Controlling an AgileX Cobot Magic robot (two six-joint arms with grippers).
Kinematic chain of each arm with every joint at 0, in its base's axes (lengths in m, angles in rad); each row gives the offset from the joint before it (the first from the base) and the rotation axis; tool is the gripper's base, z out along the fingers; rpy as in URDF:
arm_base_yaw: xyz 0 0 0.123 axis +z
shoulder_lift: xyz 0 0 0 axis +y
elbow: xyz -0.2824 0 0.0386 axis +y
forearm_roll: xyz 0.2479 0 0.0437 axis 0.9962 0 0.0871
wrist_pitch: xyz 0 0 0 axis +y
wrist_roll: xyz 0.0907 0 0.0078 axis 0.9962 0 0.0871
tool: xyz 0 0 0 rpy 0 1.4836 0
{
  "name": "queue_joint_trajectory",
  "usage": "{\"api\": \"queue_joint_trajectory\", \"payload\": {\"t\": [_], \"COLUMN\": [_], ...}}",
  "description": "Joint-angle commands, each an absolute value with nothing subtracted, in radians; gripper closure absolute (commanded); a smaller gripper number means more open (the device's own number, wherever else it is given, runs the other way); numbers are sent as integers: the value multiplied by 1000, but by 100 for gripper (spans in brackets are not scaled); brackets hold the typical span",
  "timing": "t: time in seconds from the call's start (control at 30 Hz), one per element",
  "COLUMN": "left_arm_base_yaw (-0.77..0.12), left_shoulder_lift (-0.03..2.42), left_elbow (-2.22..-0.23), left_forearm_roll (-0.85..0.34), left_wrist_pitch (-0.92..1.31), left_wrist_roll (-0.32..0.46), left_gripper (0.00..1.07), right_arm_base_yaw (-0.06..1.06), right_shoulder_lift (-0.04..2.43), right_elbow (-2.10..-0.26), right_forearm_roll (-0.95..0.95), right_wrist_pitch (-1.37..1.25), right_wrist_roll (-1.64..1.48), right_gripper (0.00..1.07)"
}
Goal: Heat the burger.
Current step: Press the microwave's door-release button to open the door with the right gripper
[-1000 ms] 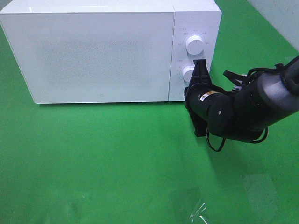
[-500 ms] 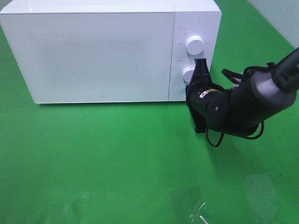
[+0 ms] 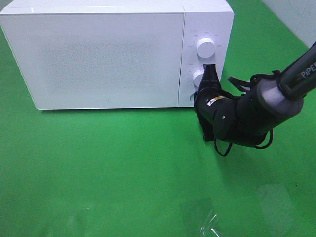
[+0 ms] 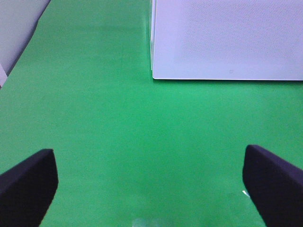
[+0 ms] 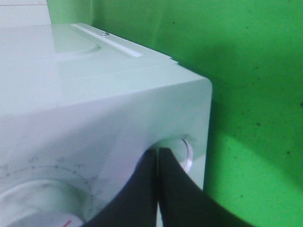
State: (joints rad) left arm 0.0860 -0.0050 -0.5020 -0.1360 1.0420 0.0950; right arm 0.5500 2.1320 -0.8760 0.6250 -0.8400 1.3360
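You're looking at a white microwave [image 3: 116, 55] with a faint grey speckled door panel [image 3: 94, 61] and white knobs [image 3: 205, 47], a plain bright green cloth [image 3: 98, 168], and black right gripper [image 3: 211, 69] and left gripper [image 4: 151, 183].

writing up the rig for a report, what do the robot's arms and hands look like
The right arm is glossy black with rounded joint housings, a pale grey section and white PiPER lettering. Thin black cables loop beside it. The right hand is black with slim tapering fingers. Of the left hand only two matt black rounded fingers show.
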Motion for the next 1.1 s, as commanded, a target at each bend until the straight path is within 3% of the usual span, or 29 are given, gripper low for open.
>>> {"api": "queue_joint_trajectory", "payload": {"t": [0.03,0.73,1.1], "left_arm_base_yaw": [89,89,89], "left_shoulder_lift": [-14,-14,-14], "left_elbow": [-499,-499,-499], "left_forearm_roll": [-141,-141,-141], "left_wrist_pitch": [1041,1041,1041], "left_wrist_roll": [92,92,92], "left_gripper": [8,8,8], "right_arm_base_yaw": [543,525,525], "right_shoulder_lift": [2130,2188,2186], "right_elbow": [-887,-1047,-1050], "right_forearm_roll": [649,649,645], "right_wrist_pitch": [-933,-1133,-1112], "right_wrist_roll": [1319,1278,1271], "right_gripper": [107,107,107]}}
